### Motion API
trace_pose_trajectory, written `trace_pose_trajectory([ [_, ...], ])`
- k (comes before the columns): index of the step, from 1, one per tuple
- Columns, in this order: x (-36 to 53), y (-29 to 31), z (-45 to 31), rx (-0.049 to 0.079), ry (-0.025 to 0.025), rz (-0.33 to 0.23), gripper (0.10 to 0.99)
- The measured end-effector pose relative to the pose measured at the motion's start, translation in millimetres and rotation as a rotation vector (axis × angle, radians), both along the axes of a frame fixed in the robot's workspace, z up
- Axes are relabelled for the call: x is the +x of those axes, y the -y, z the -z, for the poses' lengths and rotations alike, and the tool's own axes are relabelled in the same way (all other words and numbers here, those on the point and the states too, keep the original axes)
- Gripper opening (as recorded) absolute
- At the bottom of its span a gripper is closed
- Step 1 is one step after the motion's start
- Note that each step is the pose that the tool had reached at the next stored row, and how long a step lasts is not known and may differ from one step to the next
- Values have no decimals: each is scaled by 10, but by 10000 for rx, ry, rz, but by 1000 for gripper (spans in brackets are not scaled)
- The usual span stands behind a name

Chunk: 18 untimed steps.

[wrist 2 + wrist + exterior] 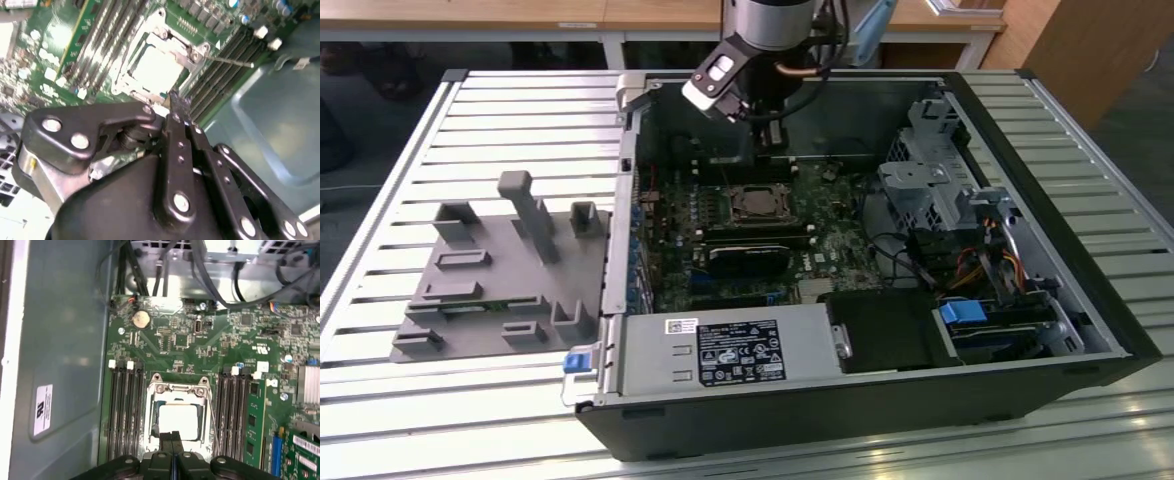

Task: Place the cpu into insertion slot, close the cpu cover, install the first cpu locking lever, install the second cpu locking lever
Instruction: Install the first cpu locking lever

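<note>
The cpu (178, 421) lies pale and square in the insertion slot (150, 410) on the green board, also seen in the second wrist view as cpu (156, 64). The silver cpu cover (177, 389) lies down over it, framing the chip in its window. A thin metal locking lever (231, 61) sticks out from the socket's side, and it runs along the socket edge as a wire (215, 420). My gripper (173, 439) is shut with nothing between its fingers, its tips hovering at the socket's edge. In the exterior view the gripper (770, 150) hangs inside the case just behind the socket (755, 205).
Rows of black memory slots (125, 410) flank the socket, with one green memory stick (252, 427) fitted. A black card (747, 255) sits in front of the socket, a drive cage (927, 190) to the exterior view's right. A grey fixture (494, 270) stands outside the case.
</note>
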<state>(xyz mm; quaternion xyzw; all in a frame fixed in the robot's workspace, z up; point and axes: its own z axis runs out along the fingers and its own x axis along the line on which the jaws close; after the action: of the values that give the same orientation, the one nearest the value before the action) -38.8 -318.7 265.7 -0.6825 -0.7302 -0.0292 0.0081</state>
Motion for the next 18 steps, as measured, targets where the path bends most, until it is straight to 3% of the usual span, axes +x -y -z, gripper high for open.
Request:
trace_pose_trajectory([
  [11, 0, 0, 19, -3, -2, -1999, 106],
  [18, 0, 0, 29, 1, -8, -2839, 106],
])
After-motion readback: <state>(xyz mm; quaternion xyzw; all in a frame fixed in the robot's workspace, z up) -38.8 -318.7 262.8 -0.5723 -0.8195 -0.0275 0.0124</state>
